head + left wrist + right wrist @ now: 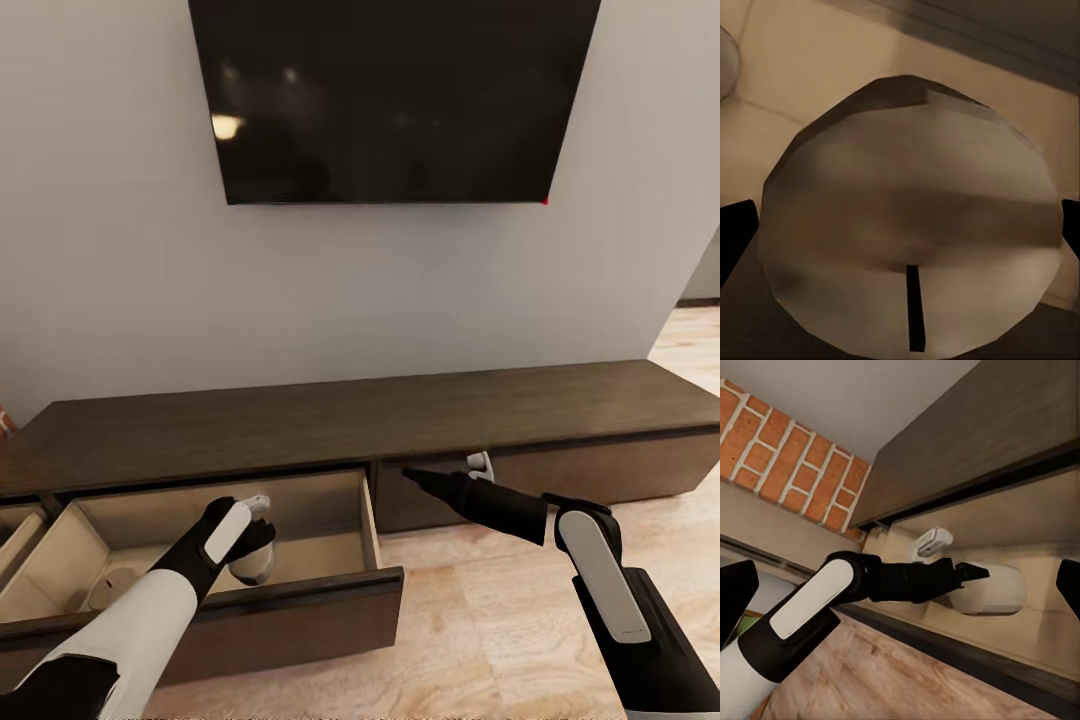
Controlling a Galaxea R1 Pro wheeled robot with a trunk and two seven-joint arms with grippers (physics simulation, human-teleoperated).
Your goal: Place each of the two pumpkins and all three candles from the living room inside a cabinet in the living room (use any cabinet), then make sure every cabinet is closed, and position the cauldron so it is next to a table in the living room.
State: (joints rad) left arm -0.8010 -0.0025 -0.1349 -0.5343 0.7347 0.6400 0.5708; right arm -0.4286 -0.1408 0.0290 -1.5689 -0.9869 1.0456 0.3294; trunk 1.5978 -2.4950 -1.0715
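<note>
- Hovering over open cabinet (400, 420) drawer: left hand (252, 545), clamped on pale round candle (907, 225), wick end toward camera.
- Release point directly below.
- Right hand (480, 467) farther off, empty.

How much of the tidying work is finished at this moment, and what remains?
Seemingly done: one pale round item lies in the open drawer of the cabinet. In hand: the left pincer holds a candle over that drawer. Left: release it and shut the drawer. The right pincer is open and empty. The other items cannot be judged here.
</note>
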